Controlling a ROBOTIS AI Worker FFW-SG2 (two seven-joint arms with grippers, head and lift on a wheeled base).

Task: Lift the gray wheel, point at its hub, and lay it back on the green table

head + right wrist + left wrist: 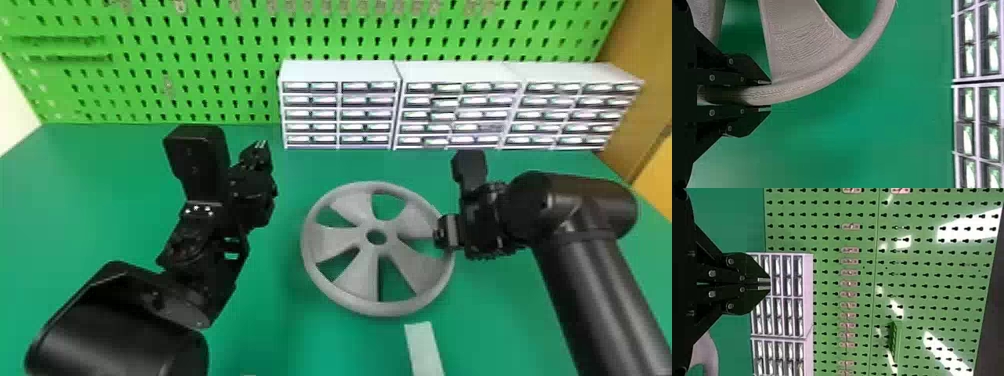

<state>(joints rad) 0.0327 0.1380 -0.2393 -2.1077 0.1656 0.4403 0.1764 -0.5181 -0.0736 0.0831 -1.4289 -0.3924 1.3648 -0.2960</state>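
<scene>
Right gripper's got the gray wheel by the rim, left one's off to the side with its fingers together

OK so, the gray wheel (345, 295) is over the green worktop (100, 200), a bit right of the middle, with its broad spokes and round hub hole (376, 236) facing up. Can't tell if it's touching the worktop or slightly off it, sorry.

The right gripper (440, 236) is at the rim on the wheel's right side. In the right wrist view, its fingers (744, 73) are clamped on the rim, one on each side.

The left gripper (260, 148) is out past the wheel's left side, apart from it, nearer the worktop's far edge. In the left wrist view, its fingers (752, 273) are together at the tips with nothing held.

As for the rest, white drawer cabinets (340, 72) stand in a row along the far edge, running toward the far right corner. Behind them there's a green pegboard (150, 70) with small metal plates (850, 283) on it. A pale strip (422, 347) lies between the wheel and the worktop's near edge, apart from the wheel.
</scene>
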